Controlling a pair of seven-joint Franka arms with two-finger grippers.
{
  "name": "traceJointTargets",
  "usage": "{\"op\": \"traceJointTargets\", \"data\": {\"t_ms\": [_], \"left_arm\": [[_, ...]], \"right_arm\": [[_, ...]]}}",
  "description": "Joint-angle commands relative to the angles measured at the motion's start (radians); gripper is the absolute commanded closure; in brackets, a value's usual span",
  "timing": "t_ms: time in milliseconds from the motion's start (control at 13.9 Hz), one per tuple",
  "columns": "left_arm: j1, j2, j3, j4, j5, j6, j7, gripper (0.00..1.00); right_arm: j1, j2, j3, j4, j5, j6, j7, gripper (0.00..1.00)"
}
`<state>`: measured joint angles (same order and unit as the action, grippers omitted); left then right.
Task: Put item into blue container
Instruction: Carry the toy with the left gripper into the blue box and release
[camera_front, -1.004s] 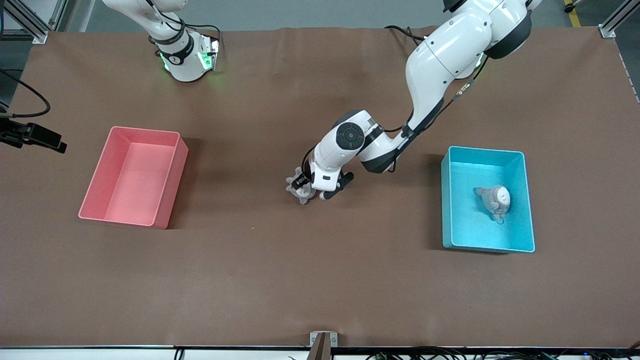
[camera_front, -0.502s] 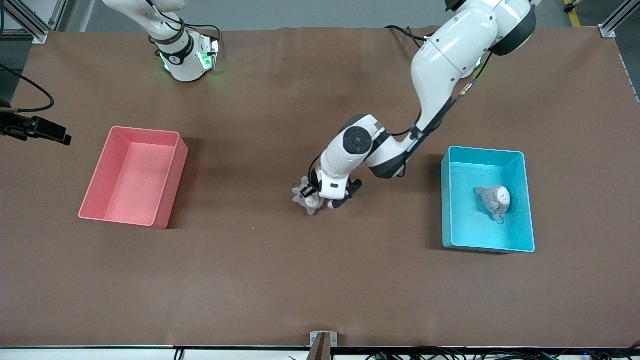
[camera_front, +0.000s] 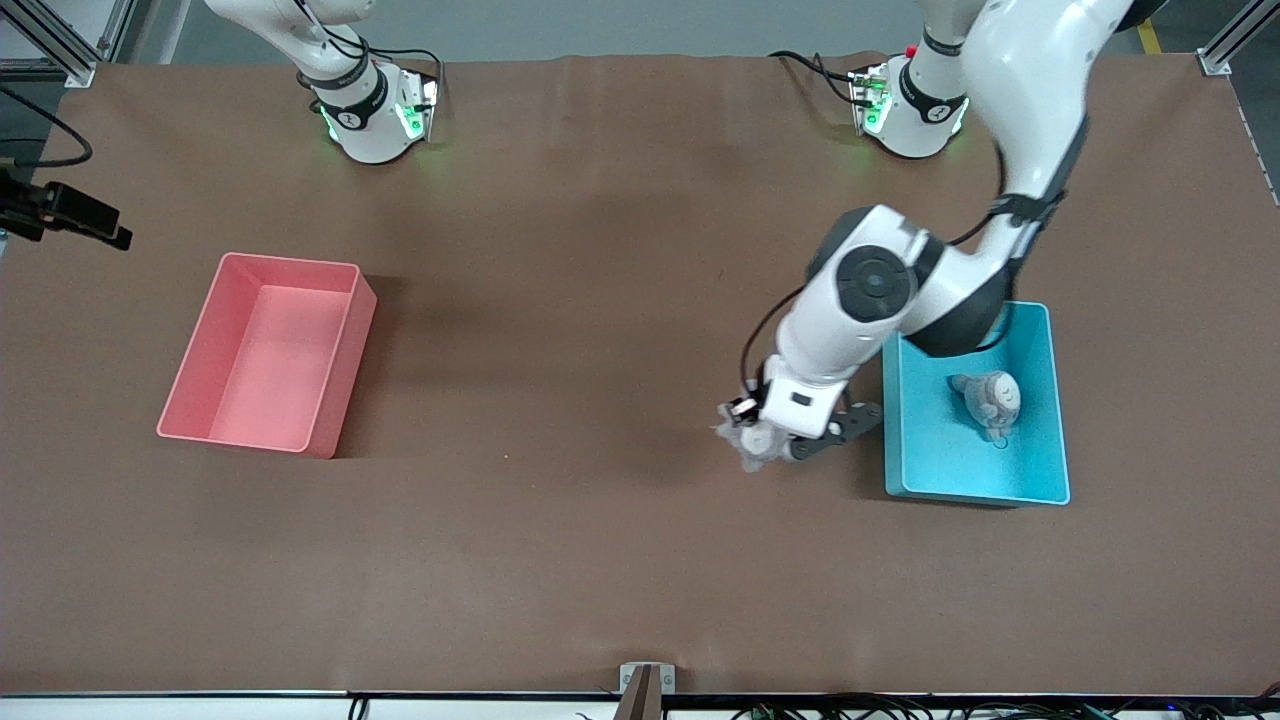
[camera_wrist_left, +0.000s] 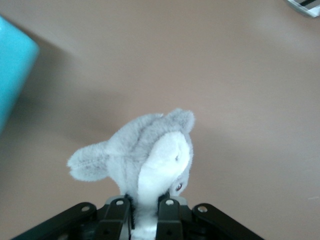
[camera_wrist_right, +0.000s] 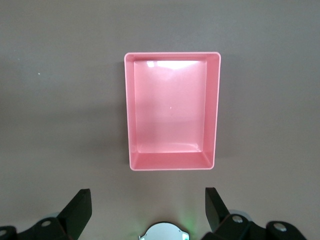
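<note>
A grey and white plush toy (camera_front: 743, 442) hangs in my left gripper (camera_front: 764, 438), which is shut on it over the bare table right beside the blue container (camera_front: 1040, 400). In the left wrist view the plush toy (camera_wrist_left: 145, 150) sticks out from between the fingers (camera_wrist_left: 117, 216), and a corner of the blue container (camera_wrist_left: 12, 65) shows at the picture's edge. A second grey plush (camera_front: 992, 398) lies inside the container. My right gripper (camera_wrist_right: 147, 202) is open and empty, high over the table, looking down on the pink bin (camera_wrist_right: 172, 160).
The pink bin (camera_front: 330, 400) stands toward the right arm's end of the table and holds nothing. A black part with cables (camera_front: 65, 212) shows at that end's edge. The table is covered with a brown mat (camera_front: 560, 540).
My left gripper has carried the plush toy from the table's middle toward the left arm's end, up to the blue container's wall. The black part at the picture's edge has shifted slightly.
</note>
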<state>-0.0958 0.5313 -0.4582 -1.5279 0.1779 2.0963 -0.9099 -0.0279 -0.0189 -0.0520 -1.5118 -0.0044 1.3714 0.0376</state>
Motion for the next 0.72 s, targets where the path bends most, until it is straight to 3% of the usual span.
{"op": "traceJointTargets", "data": {"t_ms": [0, 287, 502, 573, 645], "left_arm": [[0.118, -0.050, -0.007, -0.043, 0.009, -0.115, 0.271, 1.00], [0.272, -0.062, -0.005, -0.046, 0.009, -0.254, 0.562, 1.00], [0.367, -0.045, -0.004, -0.104, 0.012, -0.254, 0.681, 0.99], [0.386, -0.033, 0.000, -0.104, 0.012, -0.254, 0.704, 0.92], [0.413, -0.025, 0.001, -0.104, 0.012, -0.254, 0.723, 0.72]], "right_arm": [[-0.007, -0.073, 0.008, -0.050, 0.017, -0.011, -0.005, 0.00], [-0.006, -0.093, 0.011, -0.045, 0.017, -0.017, -0.005, 0.00], [-0.006, -0.092, 0.012, -0.015, 0.017, -0.018, -0.005, 0.00], [-0.006, -0.092, 0.012, -0.005, 0.017, -0.031, -0.005, 0.00], [-0.006, -0.092, 0.014, 0.010, 0.017, -0.044, -0.004, 0.00]]}}
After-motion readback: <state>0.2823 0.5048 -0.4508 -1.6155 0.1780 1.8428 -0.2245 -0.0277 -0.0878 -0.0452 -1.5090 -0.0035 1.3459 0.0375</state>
